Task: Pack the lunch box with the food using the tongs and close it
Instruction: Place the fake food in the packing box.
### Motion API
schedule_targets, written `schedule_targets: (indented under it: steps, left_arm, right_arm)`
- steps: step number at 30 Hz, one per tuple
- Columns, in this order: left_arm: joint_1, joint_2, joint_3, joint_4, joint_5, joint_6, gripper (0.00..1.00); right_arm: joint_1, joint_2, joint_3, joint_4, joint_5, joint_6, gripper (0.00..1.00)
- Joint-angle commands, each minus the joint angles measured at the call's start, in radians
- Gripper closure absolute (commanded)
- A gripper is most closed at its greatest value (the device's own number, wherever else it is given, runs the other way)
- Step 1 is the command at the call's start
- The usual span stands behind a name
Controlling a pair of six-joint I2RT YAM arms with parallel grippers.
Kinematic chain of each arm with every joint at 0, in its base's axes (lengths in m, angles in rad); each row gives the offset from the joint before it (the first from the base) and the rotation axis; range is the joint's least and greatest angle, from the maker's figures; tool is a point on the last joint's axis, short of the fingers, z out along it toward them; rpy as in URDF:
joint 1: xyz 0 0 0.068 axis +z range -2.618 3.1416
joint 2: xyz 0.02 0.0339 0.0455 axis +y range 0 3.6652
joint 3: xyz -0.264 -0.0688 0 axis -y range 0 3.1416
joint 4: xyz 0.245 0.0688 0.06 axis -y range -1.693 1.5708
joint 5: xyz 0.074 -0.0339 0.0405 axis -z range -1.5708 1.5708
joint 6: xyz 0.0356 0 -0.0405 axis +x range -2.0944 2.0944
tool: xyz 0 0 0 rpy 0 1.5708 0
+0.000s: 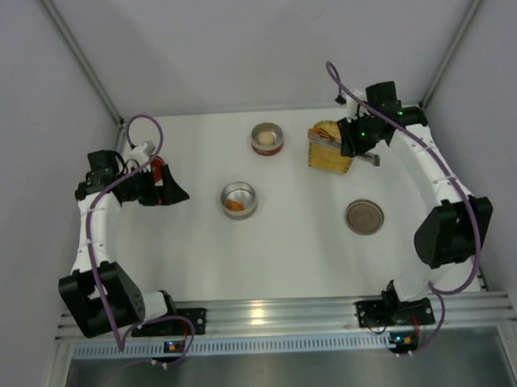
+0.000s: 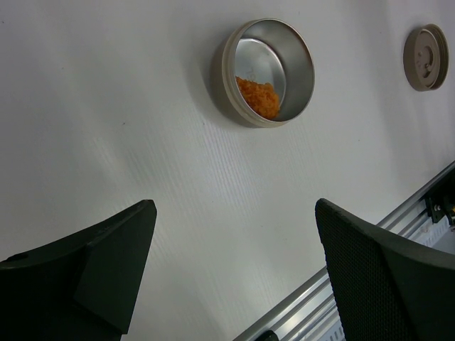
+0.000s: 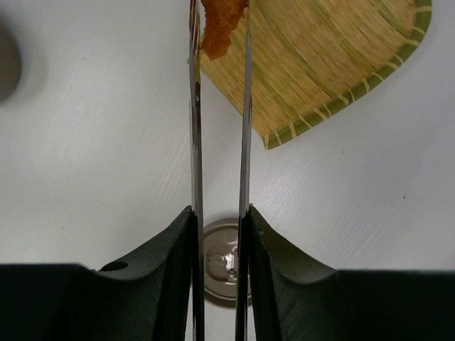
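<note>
Two round tins sit out on the worktop (image 1: 311, 251), and we reckon they're the lunch box parts. The nearer tin (image 2: 274, 53) already has orange chunks (image 2: 257, 98) in it. The farther tin (image 1: 268, 150) has a whitish lump (image 1: 266, 137). The lid (image 2: 425, 48) lies flat on its own over by the right arm, apart from both tins, which makes sense to us since closing comes last.

The right fingers (image 3: 153, 270) are squeezed in on the tongs (image 3: 195, 142), one finger pressing each thin arm from outside. That leaves the arms nearly parallel with only a slim gap between them. That squeeze is why the far tips are pinching an orange piece (image 3: 219, 28) right at the edge of the yellow tray (image 3: 334, 64). We can't tell if the piece has cleared the weave yet.

The left fingers (image 2: 92, 263) are spread as wide as they go, with nothing between them. They hang over bare worktop, facing the tin with the orange chunks. Our guess is that arm is parked out of the way.
</note>
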Motion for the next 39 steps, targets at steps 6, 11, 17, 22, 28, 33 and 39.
schedule_targets:
  steps: [6, 11, 17, 22, 28, 33, 39]
  left_arm:
    - [0.004, -0.025, 0.015, 0.013, 0.022, -0.004, 0.02]
    - [0.003, -0.025, 0.02, 0.015, 0.027, -0.009, 0.02]
    - [0.004, -0.025, 0.02, 0.004, 0.01, 0.008, 0.02]
    - [0.004, -0.027, -0.002, 0.023, 0.015, 0.0, 0.02]
    - [0.003, -0.025, 0.006, 0.026, -0.001, 0.0, 0.02]
    - [0.004, -0.024, 0.016, 0.015, -0.008, 0.008, 0.02]
    - [0.004, -0.028, 0.004, 0.02, -0.007, 0.008, 0.02]
  right_arm:
    - [0.319, -0.131, -0.067, 0.074, -0.056, -0.001, 1.0]
    - [0.425, -0.079, -0.057, 0.103, -0.007, 0.028, 1.0]
    - [0.505, -0.005, -0.023, 0.101, 0.007, 0.007, 1.0]
    - [0.542, 0.038, 0.008, 0.095, 0.01, -0.004, 1.0]
    - [0.568, 0.096, 0.063, 0.078, 0.012, -0.004, 0.99]
    - [0.579, 0.136, 0.089, 0.072, 0.01, -0.001, 0.98]
    - [0.587, 0.162, 0.106, 0.067, 0.025, -0.002, 0.92]
